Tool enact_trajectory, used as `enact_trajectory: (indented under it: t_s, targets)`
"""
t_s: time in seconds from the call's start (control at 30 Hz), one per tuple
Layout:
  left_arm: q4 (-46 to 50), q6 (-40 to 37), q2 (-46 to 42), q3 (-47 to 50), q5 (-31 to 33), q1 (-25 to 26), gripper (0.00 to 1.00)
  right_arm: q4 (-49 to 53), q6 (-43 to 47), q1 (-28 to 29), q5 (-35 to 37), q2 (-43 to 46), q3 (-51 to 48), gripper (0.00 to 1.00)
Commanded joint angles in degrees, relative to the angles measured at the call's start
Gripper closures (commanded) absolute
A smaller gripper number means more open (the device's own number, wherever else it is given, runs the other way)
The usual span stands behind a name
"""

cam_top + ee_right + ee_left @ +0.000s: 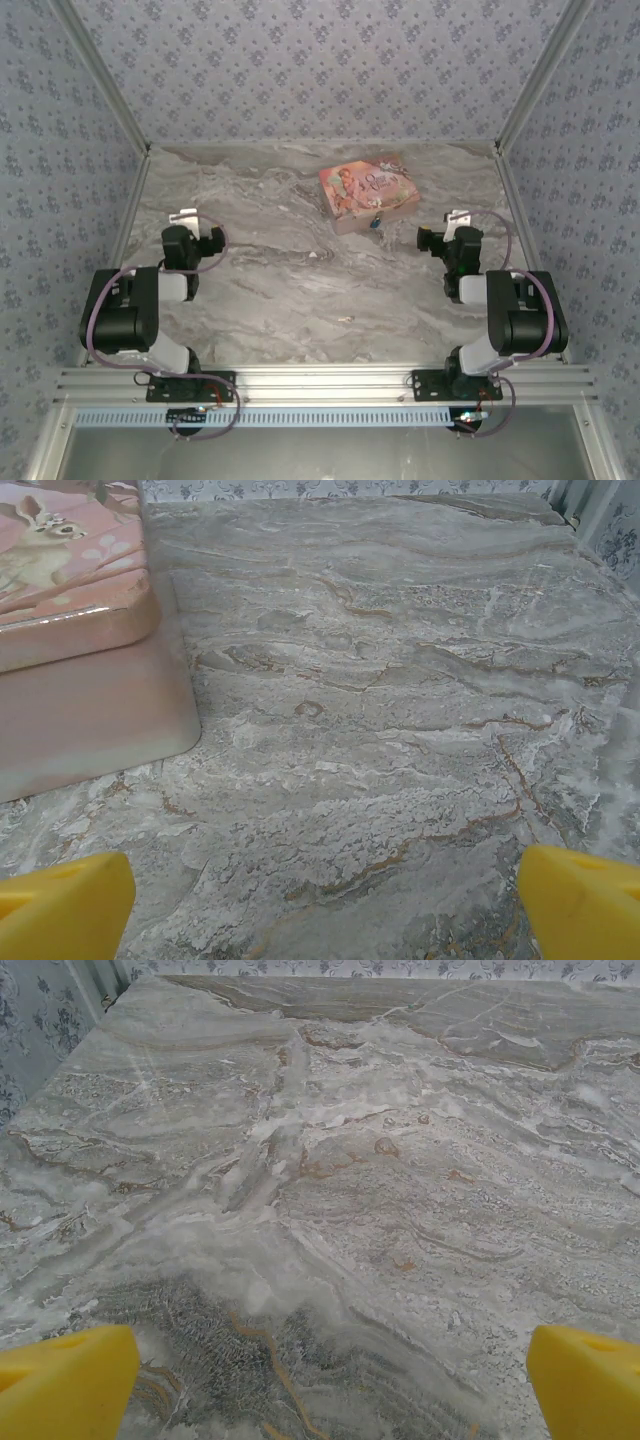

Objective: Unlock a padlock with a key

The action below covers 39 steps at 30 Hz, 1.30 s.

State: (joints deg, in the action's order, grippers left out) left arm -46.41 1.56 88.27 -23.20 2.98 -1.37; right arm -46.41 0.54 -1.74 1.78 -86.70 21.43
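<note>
Basically nothing's done yet: over the marble table [300, 290] both arms are reaching out to either side of the pink box [365, 188], the right one close to it, with left gripper [320, 1390] and right gripper [320, 905] both hanging spread wide, holding nothing. I'm seeing the padlock [375, 223] sitting at the box's near face; fetching the key and unlocking are all remaining.
</note>
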Motion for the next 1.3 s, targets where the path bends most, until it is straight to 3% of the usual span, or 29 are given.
enact_trajectory:
  t_s: [0.0,0.67,0.77,0.97,1.13,1.27]
  targets:
    - [0.01,0.01,-0.42,-0.49,-0.43,0.34,0.01,0.36,0.48,0.09,1.20,-0.42,0.98,0.00]
    - [0.09,0.11,-0.43,-0.61,-0.52,0.28,0.01,0.45,0.43,-0.08,0.86,-0.46,1.10,0.00]
    - [1.81,2.24,-2.26,-0.81,3.86,0.14,0.01,0.70,0.35,-0.26,-0.01,0.22,1.04,0.00]
    - [12.69,3.16,-13.96,-2.03,6.75,0.35,0.00,23.06,-2.69,-1.49,-1.79,11.79,8.28,0.00]
    - [23.34,13.69,-22.29,-5.66,5.97,1.00,0.01,39.67,-9.75,-0.94,-2.21,18.68,12.96,0.00]
    - [30.70,19.15,-28.28,-7.19,4.03,4.87,0.01,53.21,-17.28,1.57,-4.32,22.51,16.29,0.01]
